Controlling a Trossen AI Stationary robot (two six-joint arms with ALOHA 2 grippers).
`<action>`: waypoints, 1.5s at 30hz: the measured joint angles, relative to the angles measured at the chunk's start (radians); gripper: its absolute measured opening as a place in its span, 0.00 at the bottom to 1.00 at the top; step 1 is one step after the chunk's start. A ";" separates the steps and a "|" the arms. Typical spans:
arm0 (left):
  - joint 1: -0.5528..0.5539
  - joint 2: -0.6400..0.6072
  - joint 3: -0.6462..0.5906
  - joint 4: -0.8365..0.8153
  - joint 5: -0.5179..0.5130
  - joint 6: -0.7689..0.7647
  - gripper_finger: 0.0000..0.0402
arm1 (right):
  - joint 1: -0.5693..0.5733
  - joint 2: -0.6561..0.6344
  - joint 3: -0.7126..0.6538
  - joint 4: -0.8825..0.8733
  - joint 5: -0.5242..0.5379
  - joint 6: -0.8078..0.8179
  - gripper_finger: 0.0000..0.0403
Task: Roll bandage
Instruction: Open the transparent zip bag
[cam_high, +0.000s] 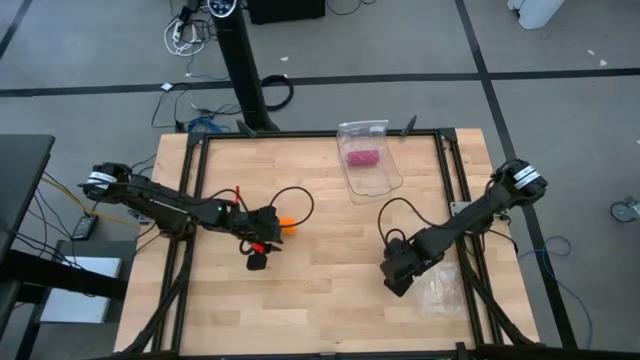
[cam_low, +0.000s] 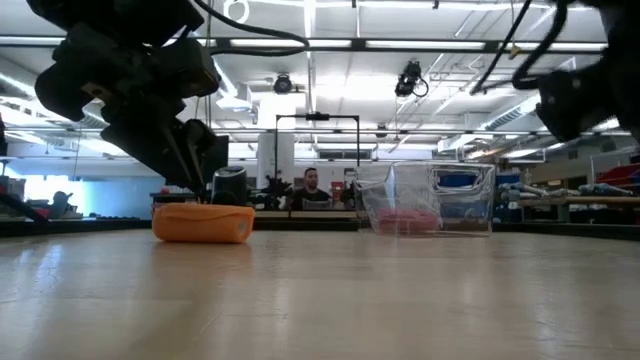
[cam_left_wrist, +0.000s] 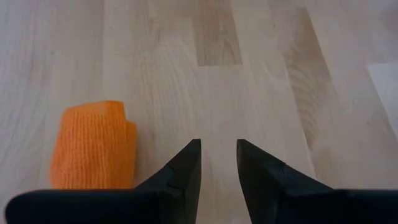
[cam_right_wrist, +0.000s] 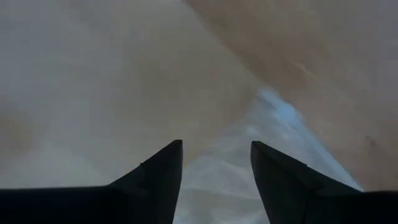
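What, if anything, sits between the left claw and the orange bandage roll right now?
Nothing visible. The bandage, rolled into a compact cylinder, lies on bare table right beside the left claw, whose fingers are open and empty. The plastic bag with the pink bundle lies well off toward the far edge.

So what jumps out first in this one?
The bright orange bandage, rolled into a compact cylinder, lies on the wood beside the open left gripper, not held. Farther back, a clear plastic container holds a small pink bundle.
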 joint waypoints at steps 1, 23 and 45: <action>0.000 0.000 0.000 -0.001 0.000 -0.006 0.27 | 0.000 0.021 0.000 -0.025 -0.015 0.014 0.48; 0.000 0.001 0.000 -0.009 -0.045 -0.001 0.27 | -0.111 0.097 0.251 -0.246 0.224 -0.323 0.15; 0.000 0.000 0.000 -0.023 -0.049 -0.063 0.27 | 0.209 0.066 -0.011 -0.238 -0.231 0.104 0.01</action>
